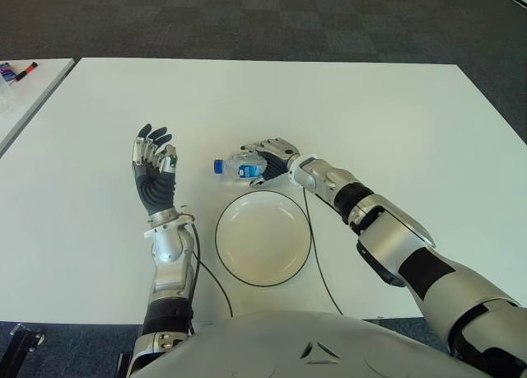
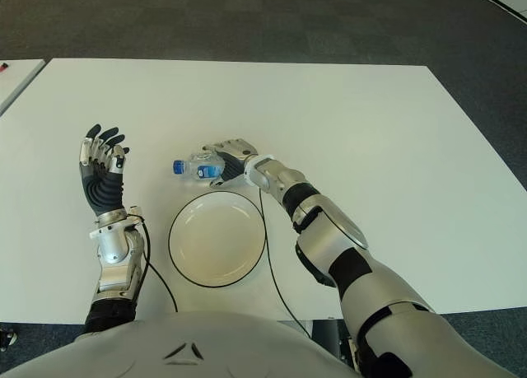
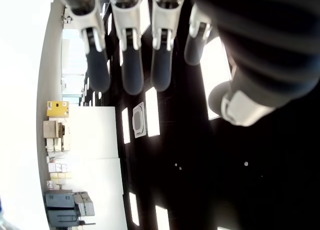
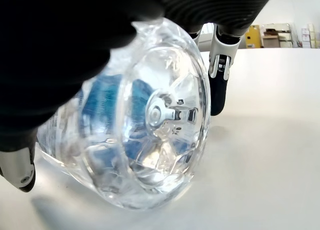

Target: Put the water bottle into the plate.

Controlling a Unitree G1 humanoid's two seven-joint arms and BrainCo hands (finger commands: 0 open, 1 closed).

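Note:
A small clear water bottle (image 1: 233, 165) with a blue cap and blue label lies on its side on the white table (image 1: 395, 123), cap pointing to the left. My right hand (image 1: 265, 159) reaches in from the right and curls over the bottle's base end. In the right wrist view the bottle's base (image 4: 150, 135) fills the frame, with my fingers (image 4: 219, 69) wrapped behind it. The white plate (image 1: 263, 240) with its dark rim sits just in front of the bottle, nearer to me. My left hand (image 1: 154, 170) is raised upright left of the plate, fingers (image 3: 125, 64) spread, holding nothing.
A thin black cable (image 1: 317, 263) runs along the plate's right side to the table's front edge. A second white table (image 1: 25, 90) stands at the far left with small markers (image 1: 20, 69) on it. Dark carpet (image 1: 272, 16) lies beyond the far edge.

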